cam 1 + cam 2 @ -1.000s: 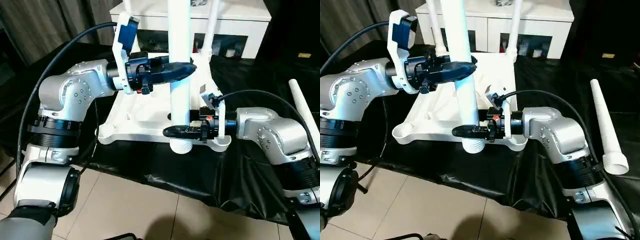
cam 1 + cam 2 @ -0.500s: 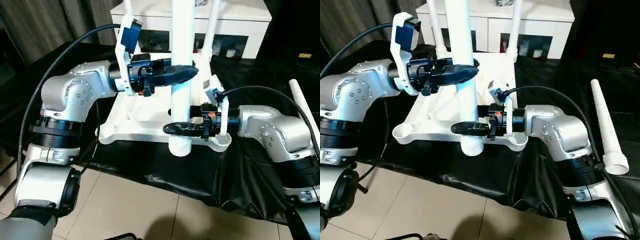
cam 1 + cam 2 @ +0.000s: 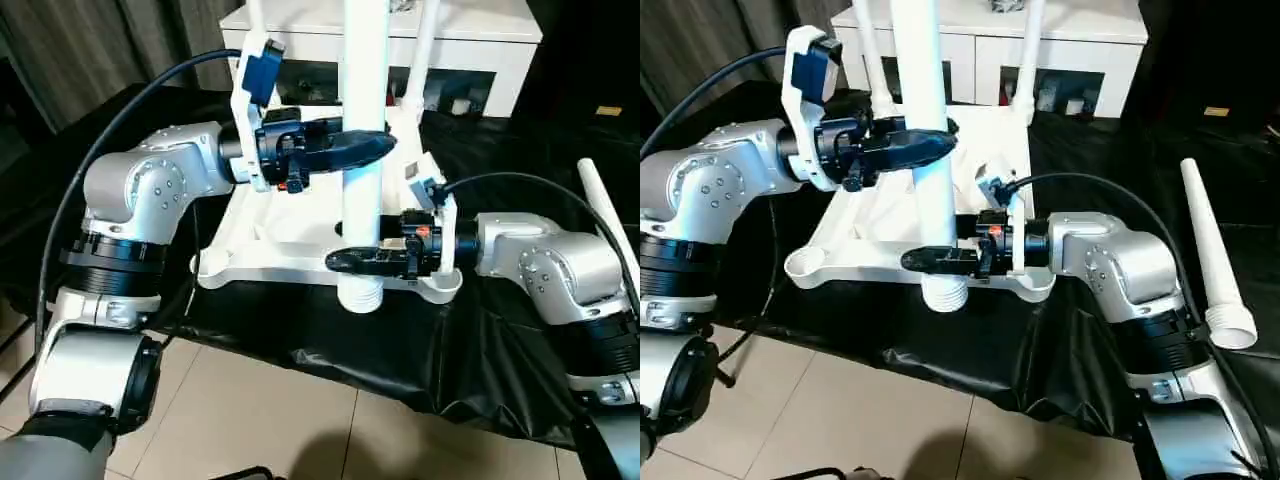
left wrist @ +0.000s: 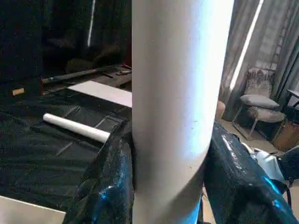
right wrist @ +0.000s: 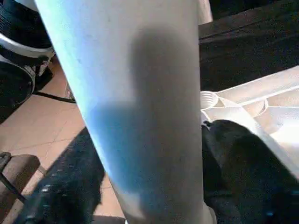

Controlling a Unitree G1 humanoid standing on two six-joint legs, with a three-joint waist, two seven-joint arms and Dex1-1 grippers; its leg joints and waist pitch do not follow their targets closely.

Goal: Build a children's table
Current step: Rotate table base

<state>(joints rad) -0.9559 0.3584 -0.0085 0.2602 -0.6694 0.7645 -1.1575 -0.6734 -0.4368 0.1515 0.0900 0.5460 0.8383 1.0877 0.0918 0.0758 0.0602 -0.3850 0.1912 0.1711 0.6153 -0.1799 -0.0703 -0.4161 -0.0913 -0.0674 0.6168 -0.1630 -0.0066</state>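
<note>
White leg point(image 3: 362, 150) (upright) pinched by left gripper point(image 3: 362, 143); right gripper point(image 3: 352, 261) grip unclear.

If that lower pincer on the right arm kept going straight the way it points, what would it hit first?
The right pincer points sideways toward the robot's left, already straddling the upright white plastic tube leg. Beyond the leg, it looks free above the white ribbed tabletop, though depth is unclear.

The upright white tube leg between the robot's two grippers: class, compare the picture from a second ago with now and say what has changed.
Little changed. The upright white tapered tube leg still stands with its threaded end just past the front edge of the white plastic tabletop. The left gripper stays clamped on it; the right gripper stays around its lower part. The head views shifted slightly: the camera moved. The spare white leg lies unmoved.
</note>
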